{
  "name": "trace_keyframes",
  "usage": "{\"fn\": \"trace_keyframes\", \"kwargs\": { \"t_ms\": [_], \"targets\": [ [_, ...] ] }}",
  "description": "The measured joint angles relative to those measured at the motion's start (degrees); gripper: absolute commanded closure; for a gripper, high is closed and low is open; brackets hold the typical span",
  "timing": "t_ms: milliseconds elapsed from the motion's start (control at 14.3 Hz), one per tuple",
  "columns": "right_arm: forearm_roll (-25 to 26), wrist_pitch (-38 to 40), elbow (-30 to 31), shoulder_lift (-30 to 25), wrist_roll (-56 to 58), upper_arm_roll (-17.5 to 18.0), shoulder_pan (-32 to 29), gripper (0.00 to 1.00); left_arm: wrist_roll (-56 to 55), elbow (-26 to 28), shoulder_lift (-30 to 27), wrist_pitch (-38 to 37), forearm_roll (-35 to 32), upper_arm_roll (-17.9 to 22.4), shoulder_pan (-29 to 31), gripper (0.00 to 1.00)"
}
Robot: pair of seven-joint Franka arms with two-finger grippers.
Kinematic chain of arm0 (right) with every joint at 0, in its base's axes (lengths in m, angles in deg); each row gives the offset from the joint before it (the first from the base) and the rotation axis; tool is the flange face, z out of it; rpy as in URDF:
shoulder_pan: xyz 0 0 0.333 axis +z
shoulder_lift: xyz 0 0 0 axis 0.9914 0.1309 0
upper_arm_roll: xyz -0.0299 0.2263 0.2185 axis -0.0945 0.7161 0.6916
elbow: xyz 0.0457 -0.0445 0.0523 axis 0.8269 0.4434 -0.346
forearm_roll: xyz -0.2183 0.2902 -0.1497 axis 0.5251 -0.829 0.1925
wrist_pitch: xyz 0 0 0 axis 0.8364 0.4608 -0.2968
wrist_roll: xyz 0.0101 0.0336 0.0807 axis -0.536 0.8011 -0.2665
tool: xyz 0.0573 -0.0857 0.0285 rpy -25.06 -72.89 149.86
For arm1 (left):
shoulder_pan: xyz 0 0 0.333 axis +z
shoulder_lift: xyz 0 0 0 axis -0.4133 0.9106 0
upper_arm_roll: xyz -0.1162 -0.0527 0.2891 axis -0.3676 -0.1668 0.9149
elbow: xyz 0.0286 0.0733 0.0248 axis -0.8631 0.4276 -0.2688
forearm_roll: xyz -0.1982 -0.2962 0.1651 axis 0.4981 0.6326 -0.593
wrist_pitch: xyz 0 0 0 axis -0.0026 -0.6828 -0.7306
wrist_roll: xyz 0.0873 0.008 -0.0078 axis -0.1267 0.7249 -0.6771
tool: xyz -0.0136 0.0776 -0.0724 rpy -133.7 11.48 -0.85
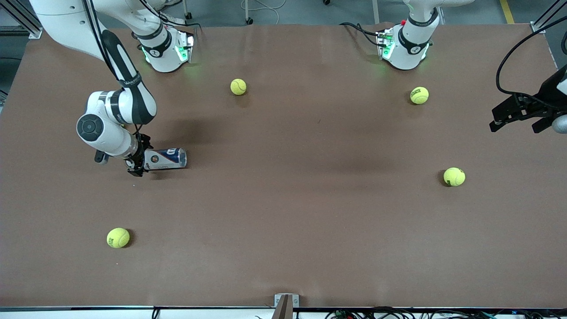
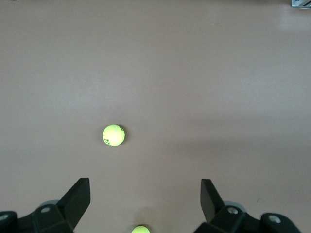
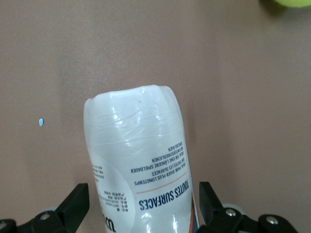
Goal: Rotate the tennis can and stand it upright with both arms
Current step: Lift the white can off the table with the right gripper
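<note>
The tennis can (image 1: 166, 158) lies on its side on the brown table (image 1: 283, 212), toward the right arm's end. Its label is white, navy and red. My right gripper (image 1: 135, 162) is low at the can's end, open, with one finger on each side of the can. In the right wrist view the can (image 3: 138, 145) fills the gap between the open fingers of the right gripper (image 3: 145, 196), and no firm grip shows. My left gripper (image 1: 516, 125) waits open and empty, raised at the left arm's end of the table; it also shows in the left wrist view (image 2: 146, 194).
Several yellow tennis balls lie on the table: one (image 1: 238, 87) near the right arm's base, one (image 1: 419, 95) near the left arm's base, one (image 1: 454, 176) toward the left arm's end, one (image 1: 118, 237) nearer the front camera than the can.
</note>
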Motion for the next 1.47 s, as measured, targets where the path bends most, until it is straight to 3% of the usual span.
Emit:
{"fn": "trace_keyframes", "kwargs": {
  "t_ms": [280,771,1052,1472],
  "targets": [
    [0.0,-1.1,0.1,1.6,0.0,0.2,0.5,0.05,0.0,0.0,0.0,0.0,0.0,0.0,0.0,0.00],
    [0.0,-1.1,0.1,2.6,0.1,0.3,2.1,0.27,0.0,0.0,0.0,0.0,0.0,0.0,0.0,0.00],
    [0.0,0.0,-0.2,2.4,0.1,0.3,2.2,0.32,0.0,0.0,0.0,0.0,0.0,0.0,0.0,0.00],
    [0.0,14.2,-6.3,0.6,0.5,0.4,2.6,0.32,0.0,0.0,0.0,0.0,0.0,0.0,0.0,0.00]
  ]
}}
